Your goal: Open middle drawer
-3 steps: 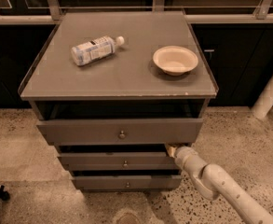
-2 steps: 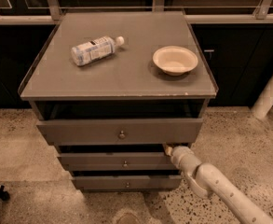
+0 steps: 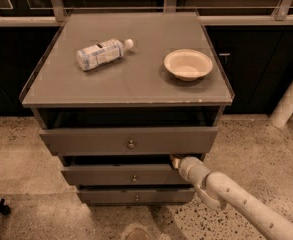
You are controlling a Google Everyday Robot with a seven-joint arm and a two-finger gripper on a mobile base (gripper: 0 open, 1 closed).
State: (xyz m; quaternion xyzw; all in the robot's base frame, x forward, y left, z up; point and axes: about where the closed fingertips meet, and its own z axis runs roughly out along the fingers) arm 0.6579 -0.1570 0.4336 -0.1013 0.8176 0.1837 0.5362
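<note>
The middle drawer is the slim second front in a stack of three, with a small round knob. It stands a little forward of the cabinet, with a dark gap above it. My gripper is at the drawer's upper right corner, in that gap under the top drawer. Its tip is partly hidden by the drawer front. My pale arm reaches in from the lower right.
The top drawer is pulled out a little, overhanging the middle one. The bottom drawer sits lowest. A plastic bottle lies on the cabinet top beside a cream bowl. A white post stands at the right. The floor is speckled.
My gripper has shifted very slightly left along the gap above the middle drawer. The middle drawer has come out slightly.
</note>
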